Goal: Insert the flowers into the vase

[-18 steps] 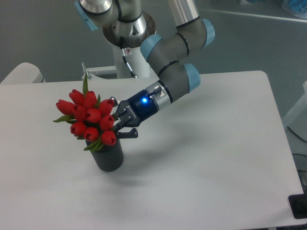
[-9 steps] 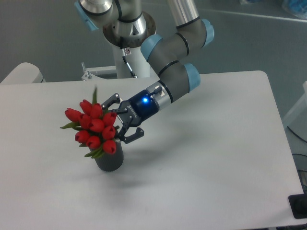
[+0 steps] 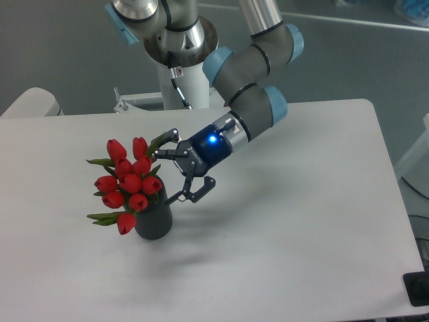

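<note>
Camera view: one fixed look down at a white table with rounded corners, the arm reaching in from the far edge.
Surroundings: a white post rises behind the far edge, with the arm's grey joints and pale blue caps above it; a white rounded object sits past the far left corner; a dark object shows at the near right corner.
In the way: the arm's wrist and forearm cross above the table's far middle, hiding part of the far edge; nothing hides the bunch.
Vase: dark grey cylinder, upright, on the left half of the table, well in from every edge.
Contents of vase: the flowers, red closed tulip buds with green leaves, their stems down in the mouth; the bunch leans out toward the left edge, one bud hanging low beside the vase's left wall.
Gripper: black, blue light lit on its body; fingers spread wide, pinching nothing, just to the right of the buds, the lower finger near the vase's rim.
</note>
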